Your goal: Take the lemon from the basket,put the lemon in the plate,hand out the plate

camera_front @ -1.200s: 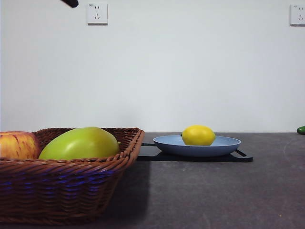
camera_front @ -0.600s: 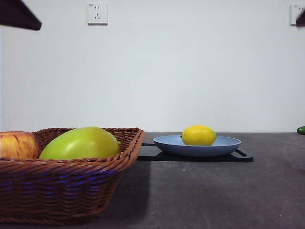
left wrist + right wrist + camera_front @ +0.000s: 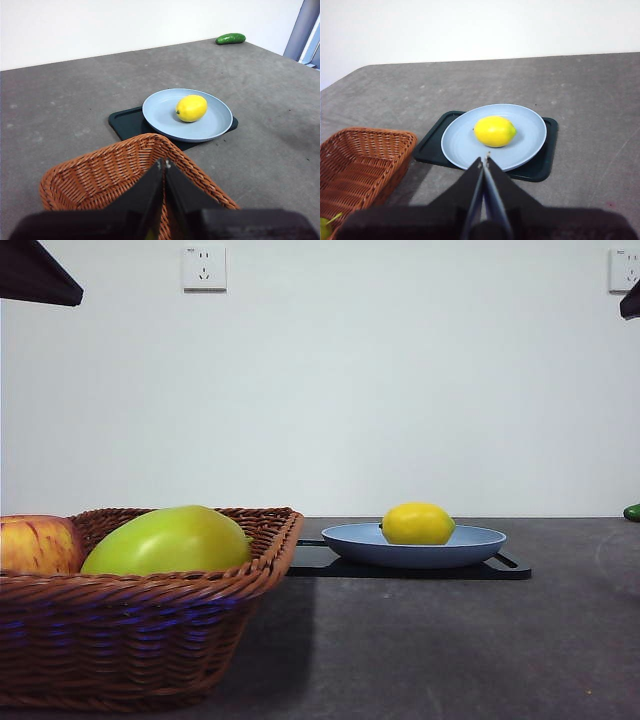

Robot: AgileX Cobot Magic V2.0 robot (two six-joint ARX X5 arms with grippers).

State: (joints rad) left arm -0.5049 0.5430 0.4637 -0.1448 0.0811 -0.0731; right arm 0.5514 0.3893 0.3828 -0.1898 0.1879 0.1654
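Observation:
The yellow lemon [image 3: 417, 524] lies in the light-blue plate [image 3: 480, 545], which rests on a flat black tray [image 3: 420, 568]. The lemon [image 3: 191, 108] and plate [image 3: 160, 107] show in the left wrist view, and in the right wrist view the lemon [image 3: 494, 131] lies in the plate [image 3: 530, 125]. The wicker basket [image 3: 130, 630] stands at the near left. My left gripper [image 3: 163, 162] is shut and empty above the basket [image 3: 100, 175]. My right gripper [image 3: 484, 159] is shut and empty, high above the table short of the plate.
In the basket lie a large yellow-green fruit [image 3: 168, 541] and a red-yellow apple [image 3: 35, 545]. A green cucumber [image 3: 230, 38] lies at the far right edge of the table [image 3: 632, 512]. Dark arm tips show at the top corners [image 3: 35, 275].
The dark arm tip at the top left grew larger and shifted left between the earliest frame and now. A second tip appeared at the top right. Lemon, plate and basket have not moved.

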